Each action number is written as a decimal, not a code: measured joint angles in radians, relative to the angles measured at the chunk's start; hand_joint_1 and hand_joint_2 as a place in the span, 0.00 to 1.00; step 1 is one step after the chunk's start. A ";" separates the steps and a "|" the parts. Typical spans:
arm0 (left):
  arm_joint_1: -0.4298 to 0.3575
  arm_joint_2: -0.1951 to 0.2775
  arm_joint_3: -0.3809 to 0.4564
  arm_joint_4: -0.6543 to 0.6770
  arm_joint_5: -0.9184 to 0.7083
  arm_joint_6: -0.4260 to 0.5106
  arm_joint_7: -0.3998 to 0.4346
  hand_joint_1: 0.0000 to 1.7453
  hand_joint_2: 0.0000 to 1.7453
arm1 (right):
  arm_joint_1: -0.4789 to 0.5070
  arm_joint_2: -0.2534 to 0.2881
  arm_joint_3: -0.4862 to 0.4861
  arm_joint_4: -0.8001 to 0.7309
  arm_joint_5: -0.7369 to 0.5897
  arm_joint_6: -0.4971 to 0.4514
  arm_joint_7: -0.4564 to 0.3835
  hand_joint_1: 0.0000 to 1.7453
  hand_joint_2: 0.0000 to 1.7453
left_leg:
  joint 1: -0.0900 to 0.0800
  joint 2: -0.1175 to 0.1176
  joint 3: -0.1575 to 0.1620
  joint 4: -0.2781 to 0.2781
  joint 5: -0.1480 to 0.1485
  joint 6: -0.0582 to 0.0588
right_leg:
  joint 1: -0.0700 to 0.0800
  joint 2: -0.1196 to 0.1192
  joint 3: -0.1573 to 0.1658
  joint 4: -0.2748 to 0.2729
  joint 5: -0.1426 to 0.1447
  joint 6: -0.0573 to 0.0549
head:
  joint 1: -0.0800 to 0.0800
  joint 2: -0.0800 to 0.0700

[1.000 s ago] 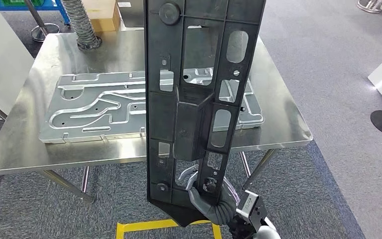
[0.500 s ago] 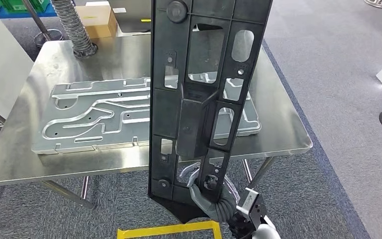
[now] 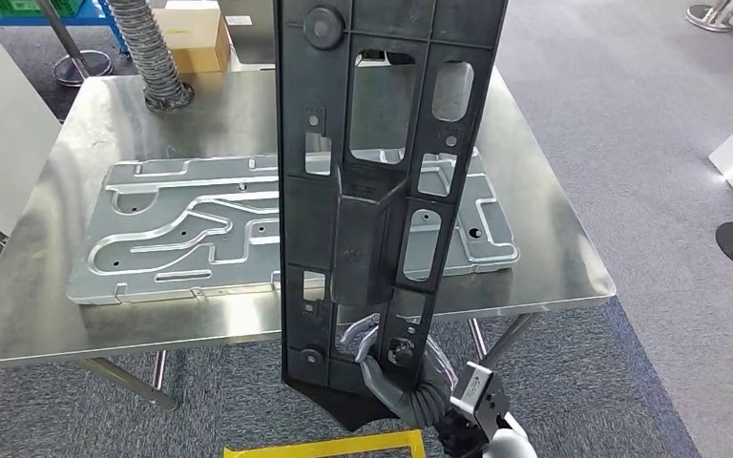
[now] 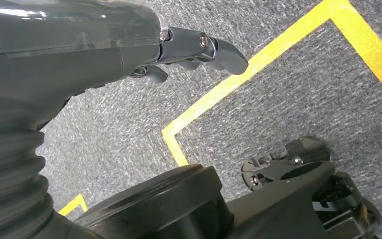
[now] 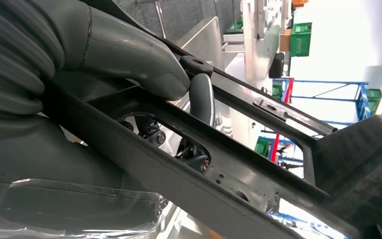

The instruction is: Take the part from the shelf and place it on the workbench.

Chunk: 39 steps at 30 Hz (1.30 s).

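Head view shows the right robot hand [image 3: 393,377] gripping the part [image 3: 382,191] at its lower end and holding it upright in the air, in front of the surface [image 3: 554,258]. The part is off the shelf already, so the first half of the task looks done. What is left, I think, is to bring the part over the surface, lay it down and let it go.

The part is a long, flat black frame, probably plastic, matte, with ribs, a round boss near its upper end and several rounded and rectangular openings. Through these openings the surface is visible. The surface is a steel table with a brushed, shiny top and thin legs. On the surface lies a large plate [image 3: 191,224] of pale metal with curved channels and small holes. At the back left of the surface a ribbed hose [image 3: 153,57] stands beside a cardboard box [image 3: 196,38].

The left robot hand [image 4: 189,55] hangs over grey carpet, holding nothing, its fingers loosely bent and apart.
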 joint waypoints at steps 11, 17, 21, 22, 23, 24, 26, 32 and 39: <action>0.006 -0.005 0.002 0.002 0.001 0.004 0.000 0.00 1.00 | 0.000 -0.009 0.008 0.003 -0.001 -0.002 -0.006 1.00 1.00 | -0.011 -0.002 0.042 -0.004 -0.044 -0.026 | 0.011 -0.001 0.077 -0.249 0.155 -0.046 | 0.000 0.000; -0.004 0.001 0.012 0.002 0.008 0.007 -0.009 0.00 1.00 | 0.002 -0.011 0.016 0.004 -0.005 -0.014 -0.007 1.00 1.00 | -0.006 -0.001 -0.108 0.278 -0.139 -0.051 | 0.003 -0.007 0.116 -0.268 0.138 -0.053 | 0.000 0.000; 0.000 0.002 0.014 0.002 0.002 0.007 -0.007 0.00 1.00 | 0.003 -0.013 0.018 0.006 -0.008 -0.024 -0.008 1.00 1.00 | 0.004 0.000 -0.036 0.075 0.002 -0.059 | 0.001 0.000 0.140 -0.254 0.111 -0.037 | 0.000 0.000; 0.003 0.002 0.014 0.002 0.001 0.006 -0.007 0.00 1.00 | 0.003 -0.014 0.018 0.006 -0.008 -0.026 -0.009 1.00 1.00 | 0.004 0.000 -0.021 0.037 0.013 -0.054 | 0.002 0.002 0.140 -0.249 0.106 -0.032 | 0.000 0.000; 0.005 0.001 0.014 0.002 0.001 0.006 -0.007 0.00 1.00 | 0.004 -0.015 0.018 0.005 -0.009 -0.028 -0.010 1.00 1.00 | 0.003 -0.001 -0.016 0.021 0.010 -0.048 | 0.004 0.003 0.137 -0.245 0.104 -0.026 | 0.000 0.000; 0.005 0.001 0.015 0.002 0.000 0.005 -0.007 0.00 1.00 | 0.005 -0.016 0.019 0.005 -0.009 -0.031 -0.010 1.00 1.00 | 0.000 -0.002 -0.016 0.015 0.006 -0.040 | 0.005 0.003 0.135 -0.243 0.103 -0.022 | 0.000 0.000; 0.005 0.000 0.015 0.002 0.000 0.005 -0.007 0.00 1.00 | 0.006 -0.017 0.020 0.005 -0.009 -0.034 -0.011 1.00 1.00 | 0.001 -0.003 -0.015 0.013 0.005 -0.025 | 0.004 0.002 0.131 -0.238 0.096 -0.014 | 0.000 0.000; 0.007 0.000 0.015 0.002 -0.001 0.006 -0.006 0.00 1.00 | 0.011 -0.019 0.020 0.002 -0.009 -0.035 -0.010 1.00 1.00 | 0.000 -0.001 -0.004 0.008 -0.004 -0.003 | -0.001 0.000 -0.041 0.064 -0.008 0.001 | 0.000 0.000; 0.011 -0.005 0.015 0.003 -0.001 0.008 -0.006 0.00 1.00 | 0.011 -0.022 0.021 0.002 -0.009 -0.034 -0.010 1.00 1.00 | -0.009 -0.007 0.026 0.005 -0.034 -0.020 | 0.017 -0.001 0.060 -0.219 0.154 -0.040 | 0.000 0.000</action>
